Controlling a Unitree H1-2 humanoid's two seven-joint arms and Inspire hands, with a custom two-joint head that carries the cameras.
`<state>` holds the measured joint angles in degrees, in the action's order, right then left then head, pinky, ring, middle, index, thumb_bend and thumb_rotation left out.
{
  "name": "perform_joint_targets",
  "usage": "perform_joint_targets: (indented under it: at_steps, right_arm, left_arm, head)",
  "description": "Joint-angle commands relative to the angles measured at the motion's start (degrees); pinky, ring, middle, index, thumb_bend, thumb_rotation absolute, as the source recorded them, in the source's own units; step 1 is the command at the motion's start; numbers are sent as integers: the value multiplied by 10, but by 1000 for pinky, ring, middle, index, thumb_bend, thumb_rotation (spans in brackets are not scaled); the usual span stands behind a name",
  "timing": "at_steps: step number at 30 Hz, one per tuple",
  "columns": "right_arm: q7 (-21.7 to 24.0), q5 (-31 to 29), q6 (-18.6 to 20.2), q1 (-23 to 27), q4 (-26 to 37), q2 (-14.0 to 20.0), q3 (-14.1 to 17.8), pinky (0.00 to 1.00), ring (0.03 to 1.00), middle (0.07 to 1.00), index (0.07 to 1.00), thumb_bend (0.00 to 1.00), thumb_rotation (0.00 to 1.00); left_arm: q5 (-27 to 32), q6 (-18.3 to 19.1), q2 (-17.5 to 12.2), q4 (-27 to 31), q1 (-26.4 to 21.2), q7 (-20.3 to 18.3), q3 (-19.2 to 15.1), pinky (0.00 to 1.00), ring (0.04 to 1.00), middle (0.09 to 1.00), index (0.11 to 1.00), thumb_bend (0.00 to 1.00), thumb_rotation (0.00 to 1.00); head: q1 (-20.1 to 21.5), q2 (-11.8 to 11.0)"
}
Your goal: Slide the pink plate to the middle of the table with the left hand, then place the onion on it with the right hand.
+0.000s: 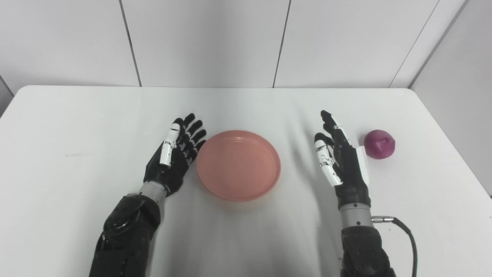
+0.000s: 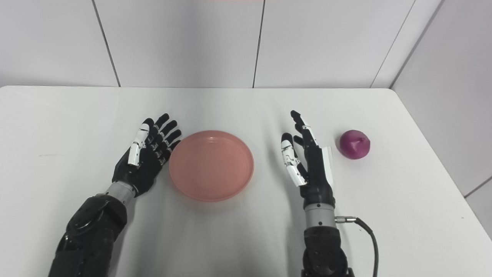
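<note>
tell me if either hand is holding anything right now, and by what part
Nothing is held. The left hand is open beside the pink plate's left rim, and the right hand is open, just short of the onion.

Bright, even light; soft shadows

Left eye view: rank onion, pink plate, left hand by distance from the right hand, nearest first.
1. onion: just right of the right hand, not touching it.
2. pink plate: to its left, mid-table, empty.
3. left hand: farthest, open against the plate's left rim.
</note>
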<state>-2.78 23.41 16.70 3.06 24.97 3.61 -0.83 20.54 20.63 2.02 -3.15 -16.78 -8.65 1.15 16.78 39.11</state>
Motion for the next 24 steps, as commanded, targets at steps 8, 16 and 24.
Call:
perform_joint_targets:
  at_steps: [8, 16, 24]
  right_arm:
    - [39, 31, 30, 44, 51, 68, 23, 776, 859, 890, 903, 584, 673]
    - [55, 69, 35, 70, 49, 140, 58, 792, 860, 882, 909, 677, 572]
    - [56, 139, 50, 85, 48, 187, 82, 765, 853, 883, 903, 769, 447]
  left_arm:
    - [-14, -28, 6, -20, -4, -11, 0, 930, 950, 965, 961, 446, 1000]
    - [-13, -33, 13, -25, -1, -11, -4, 923, 943, 956, 954, 449, 1000]
    - [-9, -44, 7, -35, 5, -20, -7, 934, 944, 957, 955, 449, 1000]
  head:
    - [18, -7]
    - [28, -15]
    - [58, -28]
